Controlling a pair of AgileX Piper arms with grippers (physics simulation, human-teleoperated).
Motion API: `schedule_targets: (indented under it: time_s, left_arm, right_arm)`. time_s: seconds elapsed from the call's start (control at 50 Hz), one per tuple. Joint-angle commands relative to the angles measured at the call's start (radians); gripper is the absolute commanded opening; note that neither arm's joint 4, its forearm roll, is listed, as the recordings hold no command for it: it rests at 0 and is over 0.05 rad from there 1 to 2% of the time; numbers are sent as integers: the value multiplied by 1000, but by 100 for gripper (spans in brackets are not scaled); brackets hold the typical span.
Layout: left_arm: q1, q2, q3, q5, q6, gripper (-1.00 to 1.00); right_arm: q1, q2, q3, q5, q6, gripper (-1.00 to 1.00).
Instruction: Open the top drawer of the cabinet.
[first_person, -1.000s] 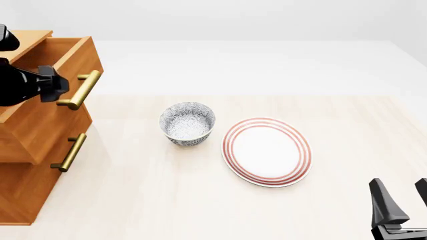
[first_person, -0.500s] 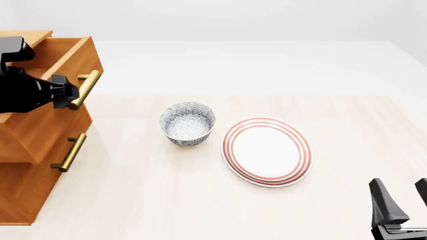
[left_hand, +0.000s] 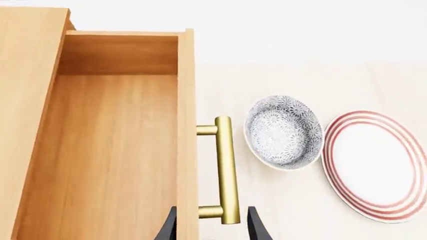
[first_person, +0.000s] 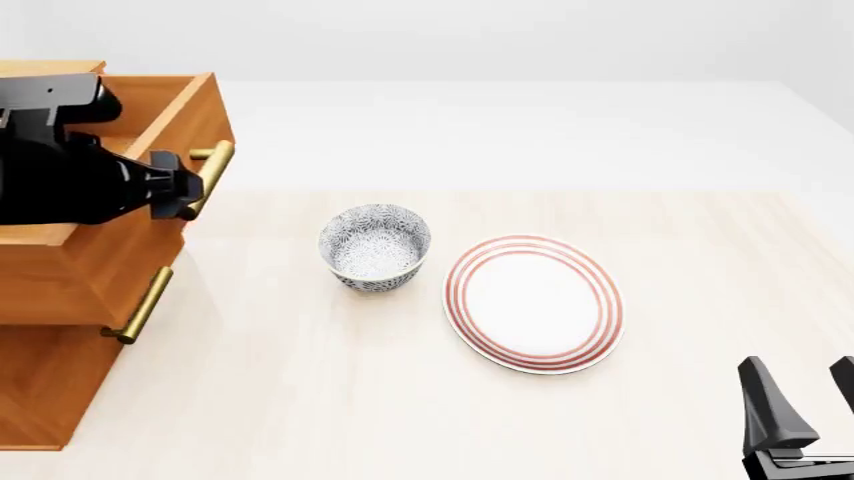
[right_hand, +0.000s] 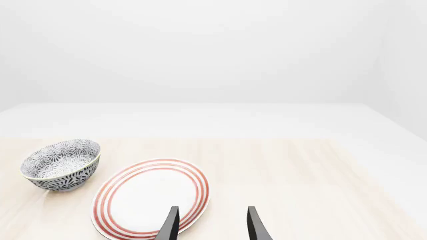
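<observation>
The cabinet (first_person: 40, 390) stands at the table's left edge. Its top drawer (first_person: 80, 280) is pulled out to the right and shows plain wood inside (left_hand: 113, 150). My left gripper (first_person: 178, 197) is at the near end of the drawer's brass handle (first_person: 211, 165). In the left wrist view my gripper (left_hand: 212, 222) has its fingers (left_hand: 170, 227) spread on either side of the handle (left_hand: 227, 165), with a gap around it. My right gripper (first_person: 805, 400) is open and empty at the near right corner, and it also shows in the right wrist view (right_hand: 212, 220).
A patterned grey bowl (first_person: 375, 246) stands mid-table, right of the drawer. A white plate with red rings (first_person: 534, 302) lies beside it. The second drawer's brass handle (first_person: 140, 305) shows below the open drawer.
The top drawer has slid further out to the right, and my left gripper has moved right with its handle. The right arm has not moved.
</observation>
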Motion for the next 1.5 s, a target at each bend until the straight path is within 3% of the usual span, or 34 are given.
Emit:
schedule_targets:
  time_s: [0.02, 0.62, 0.82, 1.08, 1.5]
  left_arm:
    - [-57, 12, 12, 23, 0, 100]
    - [-135, 22, 7, 34, -1, 100]
    - [-224, 61, -2, 19, -5, 100]
    - [-278, 72, -20, 18, -11, 100]
    - [-257, 34, -42, 71, 31, 100]
  right_arm:
    - [0, 0, 1, -1, 0, 100]
    - [0, 0, 1, -1, 0, 100]
    - [0, 0, 1, -1, 0, 100]
    - [0, 0, 1, -1, 0, 100]
    - [0, 0, 1, -1, 0, 100]
